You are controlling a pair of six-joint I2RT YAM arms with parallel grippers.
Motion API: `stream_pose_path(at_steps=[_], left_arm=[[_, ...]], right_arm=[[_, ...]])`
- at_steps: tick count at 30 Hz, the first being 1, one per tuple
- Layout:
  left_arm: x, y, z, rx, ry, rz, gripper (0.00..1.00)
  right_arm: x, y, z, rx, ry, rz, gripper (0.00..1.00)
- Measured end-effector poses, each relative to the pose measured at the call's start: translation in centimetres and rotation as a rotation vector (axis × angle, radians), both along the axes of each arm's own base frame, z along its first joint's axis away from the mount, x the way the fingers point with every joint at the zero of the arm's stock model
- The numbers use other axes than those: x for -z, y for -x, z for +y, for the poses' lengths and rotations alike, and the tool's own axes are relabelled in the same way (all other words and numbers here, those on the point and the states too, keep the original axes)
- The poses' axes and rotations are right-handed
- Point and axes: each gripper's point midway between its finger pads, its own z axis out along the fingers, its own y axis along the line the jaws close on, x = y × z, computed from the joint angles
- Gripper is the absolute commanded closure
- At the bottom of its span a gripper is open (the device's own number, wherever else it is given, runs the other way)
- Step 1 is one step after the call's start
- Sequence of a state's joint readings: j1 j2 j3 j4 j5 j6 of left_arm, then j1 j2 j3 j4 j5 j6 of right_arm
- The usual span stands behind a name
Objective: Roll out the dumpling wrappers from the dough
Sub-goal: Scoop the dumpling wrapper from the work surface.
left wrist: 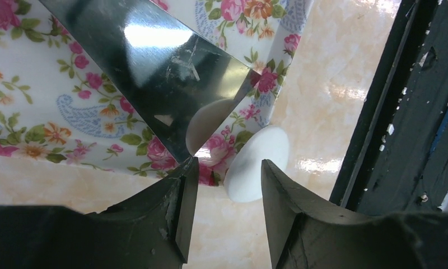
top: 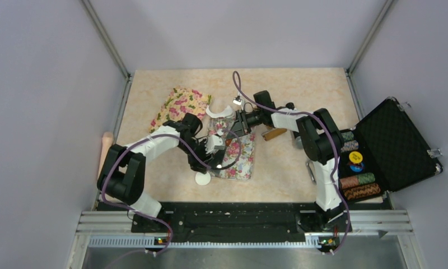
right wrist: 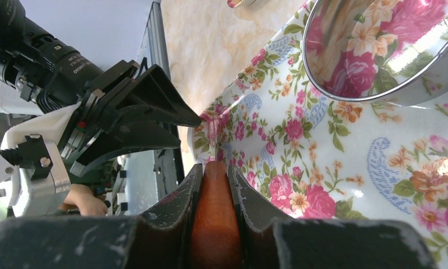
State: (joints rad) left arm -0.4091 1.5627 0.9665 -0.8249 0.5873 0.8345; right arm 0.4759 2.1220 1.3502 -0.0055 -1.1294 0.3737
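Observation:
A small flat round white dumpling wrapper [top: 203,178] lies at the near edge of the flowered mat [top: 241,162], partly on the table. In the left wrist view the wrapper [left wrist: 258,162] shows just beyond my left gripper [left wrist: 224,168], which is open and empty over the mat [top: 215,147]. A shiny metal piece [left wrist: 154,67] stands above it and mirrors the wrapper. My right gripper [top: 237,126] is shut on a reddish-brown wooden piece [right wrist: 213,224] low over the mat. A white crescent scrap [top: 219,112] lies behind the mat.
A round mirror-like metal ring [right wrist: 378,50] stands on the mat. A second flowered cloth [top: 180,106] lies at the back left. An open black case [top: 398,145] with stacked chips [top: 356,162] sits at the right. A brown wooden piece [top: 275,133] lies beside the right arm.

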Motion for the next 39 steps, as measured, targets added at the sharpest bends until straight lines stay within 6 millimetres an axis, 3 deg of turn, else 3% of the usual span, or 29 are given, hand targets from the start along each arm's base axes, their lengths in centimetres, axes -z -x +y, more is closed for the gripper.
stream_pose_path(at_steps=[39], left_arm=[[0.5,-0.7,0.0,-0.007,-0.042,-0.036,0.50]], right_arm=[[-1.3,0.1,0.6,-0.033,-0.028,0.017,1.00]])
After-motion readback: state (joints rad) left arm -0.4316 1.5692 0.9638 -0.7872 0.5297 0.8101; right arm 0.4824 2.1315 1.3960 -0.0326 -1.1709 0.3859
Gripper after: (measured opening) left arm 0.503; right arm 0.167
